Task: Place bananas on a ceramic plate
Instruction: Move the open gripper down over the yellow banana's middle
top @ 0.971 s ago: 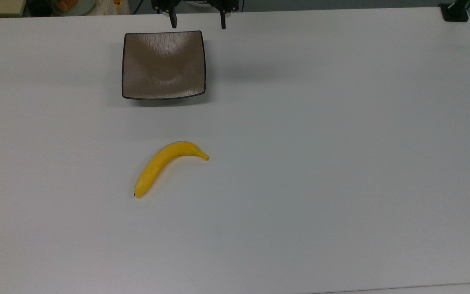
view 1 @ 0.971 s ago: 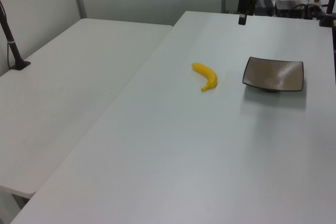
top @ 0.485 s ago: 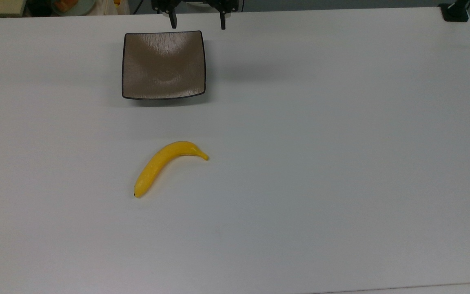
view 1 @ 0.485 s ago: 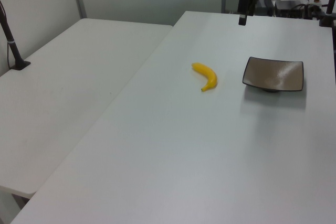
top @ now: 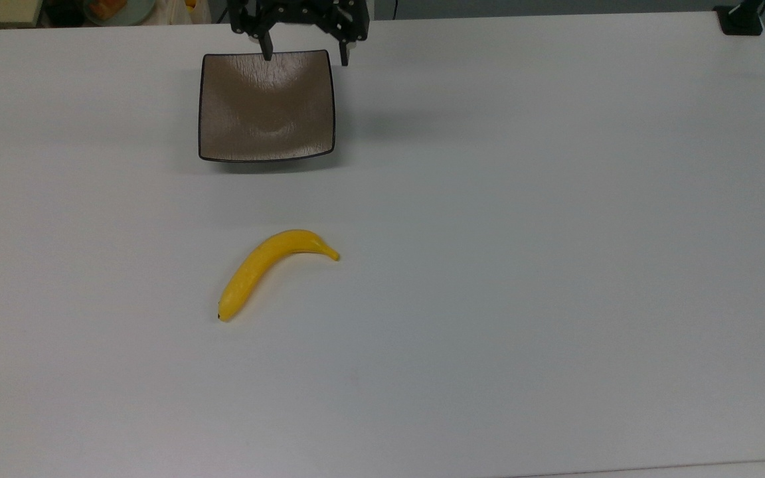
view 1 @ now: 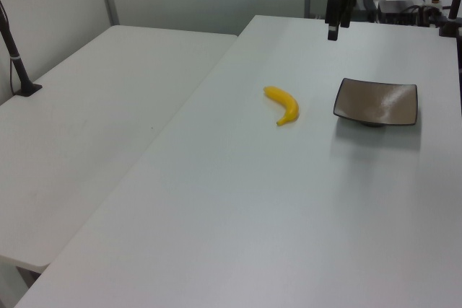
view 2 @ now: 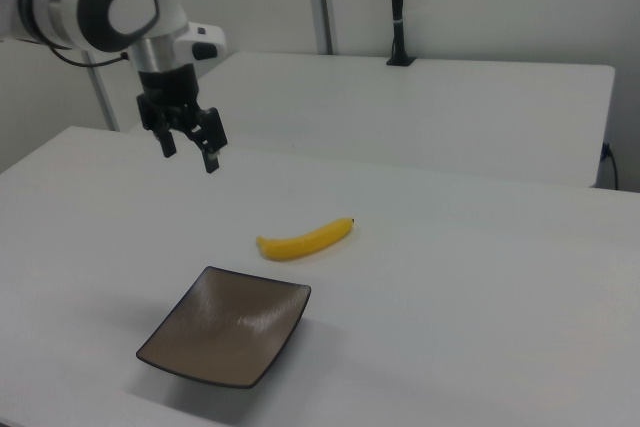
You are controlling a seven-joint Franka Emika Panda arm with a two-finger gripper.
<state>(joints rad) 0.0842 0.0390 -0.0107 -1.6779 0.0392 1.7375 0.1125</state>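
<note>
Nothing of the task is judged to be done yet: the banana (top: pixel 269 265) lies bare on the white surface (top: pixel 522 265), just below the centre of the top view and left of it, well apart from the plate (top: pixel 266 106), which sits empty in the upper left-centre of the same frame. In the right view the banana is seen at mid-frame and the plate at lower left. The whole of the work is left: the banana is to be reached, gripped, carried and set on the plate. The hand (top: pixel 303 53) is seen at the top edge of the top view, over the plate's far rim, with its fingers (view 2: pixel 211 159) spread wide apart; nothing is held or touched.
</note>
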